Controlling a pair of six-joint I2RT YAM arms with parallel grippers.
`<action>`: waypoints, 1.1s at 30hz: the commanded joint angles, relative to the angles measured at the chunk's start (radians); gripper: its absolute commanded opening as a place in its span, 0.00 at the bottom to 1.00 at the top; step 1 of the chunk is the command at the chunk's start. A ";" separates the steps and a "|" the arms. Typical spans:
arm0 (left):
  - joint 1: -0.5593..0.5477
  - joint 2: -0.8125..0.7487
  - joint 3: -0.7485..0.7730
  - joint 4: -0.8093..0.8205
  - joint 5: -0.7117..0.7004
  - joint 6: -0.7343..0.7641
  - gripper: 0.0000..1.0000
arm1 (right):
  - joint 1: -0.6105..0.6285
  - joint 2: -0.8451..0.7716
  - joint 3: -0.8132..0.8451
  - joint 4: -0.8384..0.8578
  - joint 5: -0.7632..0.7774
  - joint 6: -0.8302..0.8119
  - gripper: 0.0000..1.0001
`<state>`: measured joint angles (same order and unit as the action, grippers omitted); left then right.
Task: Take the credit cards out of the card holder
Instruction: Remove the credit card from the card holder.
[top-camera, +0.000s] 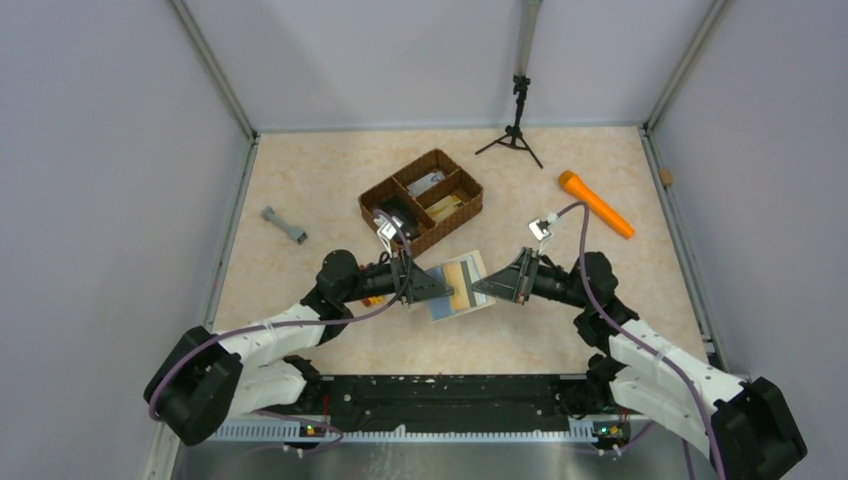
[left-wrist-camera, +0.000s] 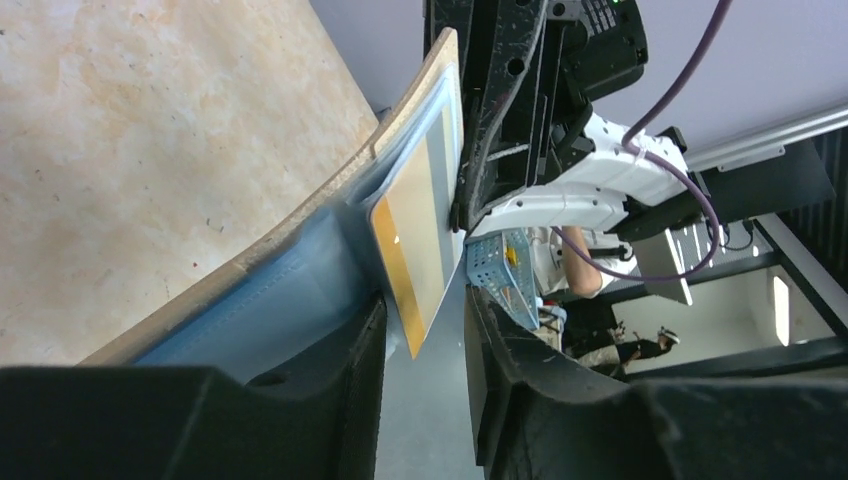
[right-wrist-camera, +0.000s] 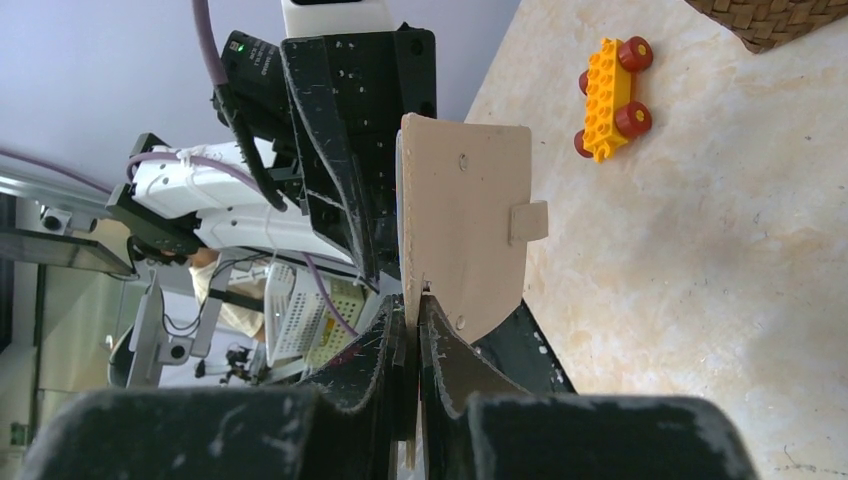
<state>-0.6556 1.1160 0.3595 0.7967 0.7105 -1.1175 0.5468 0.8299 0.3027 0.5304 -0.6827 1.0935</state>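
Card holder (top-camera: 443, 303) is hanging unfolded above the middle of the bench (top-camera: 320, 170), held up between the two tools. The right tool (right-wrist-camera: 413, 300) is pinching the near edge of the card holder, its fingers pressed together on the beige outer flap. The left tool (left-wrist-camera: 425, 320) is standing with its fingers spread. The pale blue inner side of the card holder is lying against one of these fingers, and nothing is being squeezed there. One gold credit card (left-wrist-camera: 425, 230) is sticking partway out of a blue pocket, its free corner reaching into the gap between the left fingers. Whether the right fingers are also gripping this credit card cannot be told. Behind the card holder, a wicker tray (top-camera: 422, 200) is sitting on the bench, and a yellow toy block (right-wrist-camera: 608, 95) is lying near the left arm.
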 joint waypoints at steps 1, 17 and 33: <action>0.001 0.032 0.012 0.148 0.032 -0.030 0.39 | -0.004 0.002 0.011 0.086 -0.021 0.025 0.00; 0.026 0.001 -0.028 0.118 0.021 -0.010 0.00 | -0.039 -0.068 0.015 -0.007 0.016 0.019 0.00; 0.123 -0.316 0.016 -0.578 -0.125 0.275 0.00 | -0.203 -0.146 0.024 -0.207 0.019 -0.063 0.00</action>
<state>-0.5461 0.8658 0.2867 0.5949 0.7086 -1.0302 0.3882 0.7170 0.2764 0.4141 -0.6750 1.1213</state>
